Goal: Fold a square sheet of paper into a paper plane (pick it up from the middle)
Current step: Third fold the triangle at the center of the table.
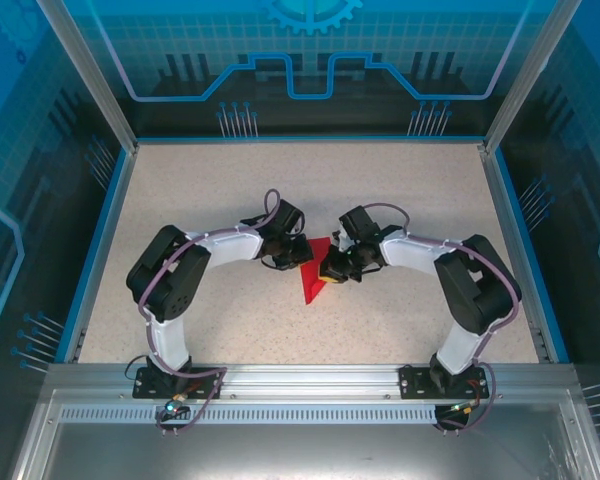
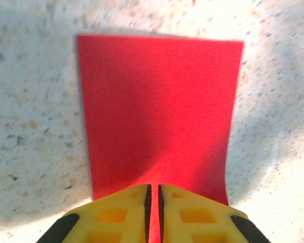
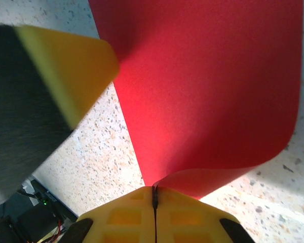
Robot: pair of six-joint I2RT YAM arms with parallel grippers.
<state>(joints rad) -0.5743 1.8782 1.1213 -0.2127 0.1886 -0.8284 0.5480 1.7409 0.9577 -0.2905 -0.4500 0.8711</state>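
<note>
The square sheet of paper (image 1: 311,286) is bright red and lies at the table's middle between both arms. In the left wrist view the sheet of paper (image 2: 157,101) spreads flat ahead. My left gripper (image 2: 153,187) has its yellow fingers (image 2: 116,212) slightly open at the sheet's near edge, with red showing in the thin slit between the pads. In the right wrist view the sheet of paper (image 3: 207,86) curls up at one edge into my right gripper (image 3: 154,189), which is shut on that curled edge. From above, the left gripper (image 1: 303,256) and the right gripper (image 1: 331,270) meet over the paper.
The speckled beige table (image 1: 230,190) is ringed by a blue rim (image 1: 100,240) and clear walls on metal posts. An aluminium rail (image 1: 300,378) with the arm bases runs along the near edge. The left gripper's yellow finger (image 3: 66,76) looms close in the right wrist view.
</note>
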